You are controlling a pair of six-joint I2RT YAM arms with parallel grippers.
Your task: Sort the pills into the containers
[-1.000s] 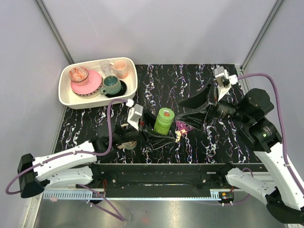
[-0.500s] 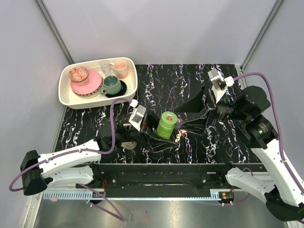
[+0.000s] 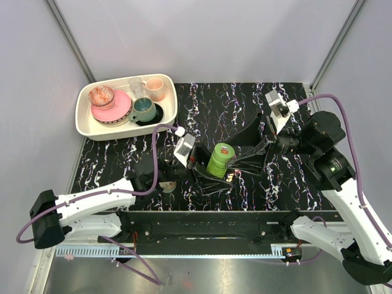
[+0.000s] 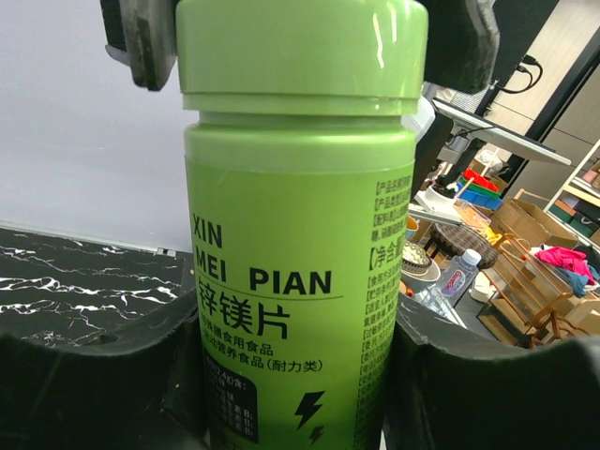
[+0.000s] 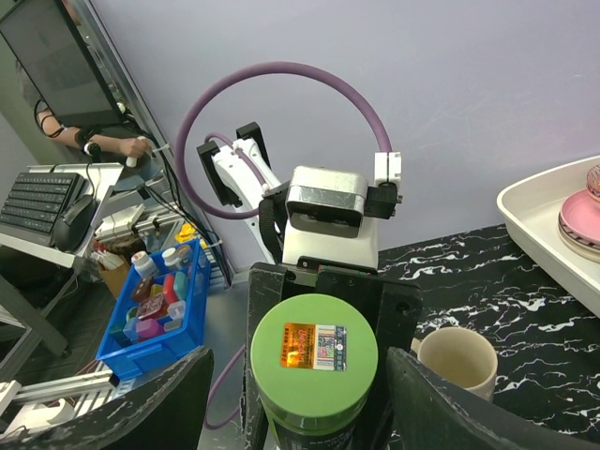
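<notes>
A small pink and yellow thing lies on the black table (image 3: pixel 202 104), well below the green bottle (image 3: pixel 220 159), near the middle of the table. The bottle is the only pill holder that shows well. Its light green cap (image 5: pixel 314 349) is on, so you cannot see what is inside. The cap has a small orange sticker on top, and the side of the bottle says XIN MEI PIAN. The left gripper (image 4: pixel 295 375) is squeezed tight on the lower part of the bottle, one black finger on each side. From above, the bottle leans a little, and its bottom is well clear of the table. The right gripper (image 5: pixel 305 398) has its two fingers spread wide, one on each side of the cap. I cannot tell if they touch it. A beige mug (image 5: pixel 457 363) stands on the table near the left arm and looks to have nothing in it. In the far left corner sits a white tray (image 3: pixel 82 125). It holds a pink plate (image 3: pixel 116 110) with a bowl (image 3: pixel 101 96) on it, a teal cup (image 3: pixel 145 110), a pink cup (image 3: pixel 155 89) and a clear glass (image 3: pixel 136 86).
</notes>
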